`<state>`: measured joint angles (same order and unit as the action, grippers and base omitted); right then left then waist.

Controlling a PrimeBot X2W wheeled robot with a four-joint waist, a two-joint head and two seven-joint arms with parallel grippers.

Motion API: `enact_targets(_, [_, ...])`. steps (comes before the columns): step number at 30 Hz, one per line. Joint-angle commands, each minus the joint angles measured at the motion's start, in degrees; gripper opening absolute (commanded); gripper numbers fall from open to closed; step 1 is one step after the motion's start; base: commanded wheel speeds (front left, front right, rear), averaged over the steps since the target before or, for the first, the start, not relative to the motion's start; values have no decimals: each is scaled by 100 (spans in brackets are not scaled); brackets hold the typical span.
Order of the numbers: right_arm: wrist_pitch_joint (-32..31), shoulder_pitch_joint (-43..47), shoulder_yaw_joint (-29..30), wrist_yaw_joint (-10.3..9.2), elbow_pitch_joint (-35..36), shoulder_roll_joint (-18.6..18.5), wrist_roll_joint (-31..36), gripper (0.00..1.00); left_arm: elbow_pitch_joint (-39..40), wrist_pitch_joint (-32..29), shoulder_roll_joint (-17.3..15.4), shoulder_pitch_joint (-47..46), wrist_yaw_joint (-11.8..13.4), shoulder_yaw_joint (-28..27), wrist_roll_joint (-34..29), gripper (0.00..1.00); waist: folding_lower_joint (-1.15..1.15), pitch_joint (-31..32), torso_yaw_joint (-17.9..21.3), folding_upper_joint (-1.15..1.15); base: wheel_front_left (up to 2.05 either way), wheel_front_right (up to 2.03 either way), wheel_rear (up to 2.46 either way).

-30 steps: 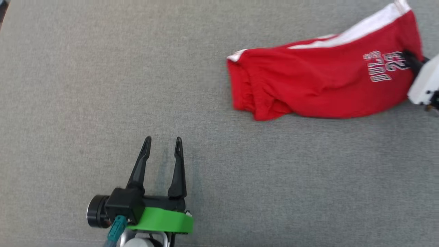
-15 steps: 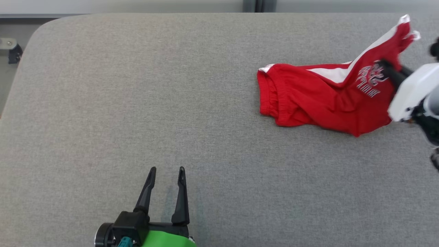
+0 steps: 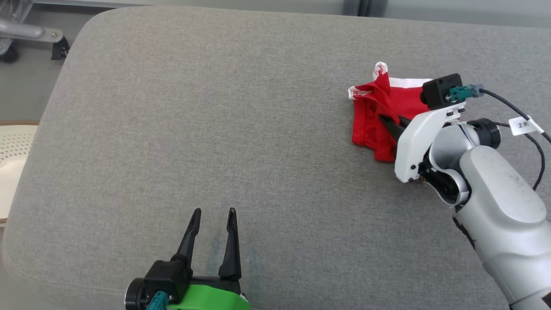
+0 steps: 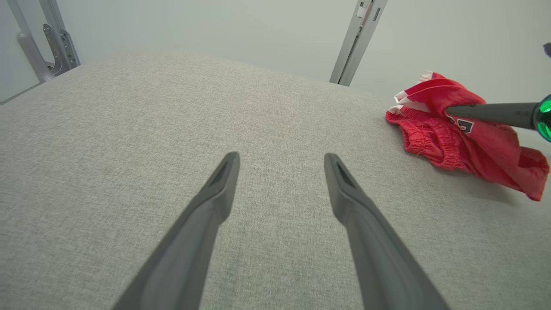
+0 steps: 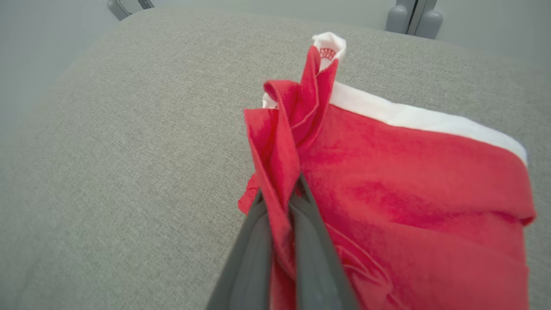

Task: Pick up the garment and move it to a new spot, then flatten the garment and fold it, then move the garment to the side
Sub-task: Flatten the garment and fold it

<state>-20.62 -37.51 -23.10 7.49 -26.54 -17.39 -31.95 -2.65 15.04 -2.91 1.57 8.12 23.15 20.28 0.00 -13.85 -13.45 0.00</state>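
Changed: since a moment back, the red shorts point(image 3: 368, 127) have gone from lying drawn out long to a bunched heap with one fold pulled up. The head camera has swung too, so we take the shift across the picture as its doing. The right arm has come further into sight.
Right fingers: the right gripper point(image 5: 280, 196) is clamped on a fold of red cloth, which passes between the two fingers and stands up in a peak just beyond their tips.
Left fingers: the left gripper point(image 3: 213, 211) is spread wide with nothing between the fingers, hovering over bare grey table point(image 3: 215, 107).
Shorts, from the right fingers: pinched in them, with the rest draped off to their right and back under them onto the table.
Shorts, from the left fingers: ahead and far off to their right, well apart.
Key relation: we judge that the next move depends on the right fingers alone, since the cloth is already in them and part of it trails on the table.
Long axis: hard to call while bunched. The white side stripe runs from just past the right fingertips away to their right, so we read the length as slanting across those fingers, not along them.
Nearer arm: the right, which is in contact, while the left has a long reach to make.
Count: one pair of shorts, two grippers, one table.
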Motion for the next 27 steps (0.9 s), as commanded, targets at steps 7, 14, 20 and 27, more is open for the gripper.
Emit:
enact_targets(7, [451, -162, 124, -2, -403, 293, 292, 100, -58, 17, -5, -29, 48, 26, 32, 100, 0, 48, 8, 0, 0, 0, 0])
enact_targets(14, [853, 169, 8, -2, 0, 511, -73, 100, -92, 17, -6, 65, 21, -66, -70, 100, 0, 216, 277, 0, 0, 0, 0])
enact_targets(20, [1328, 770, 242, -2, 782, 402, -229, 100, -68, 17, -7, 186, 0, -222, -169, 100, 0, 414, 555, 0, 0, 0, 0])
enact_targets(27, [2113, 1752, 1094, -2, 1371, 202, 379, 100, 55, 17, -7, 431, -61, -420, -321, 100, 0, 721, 853, 0, 0, 0, 0])
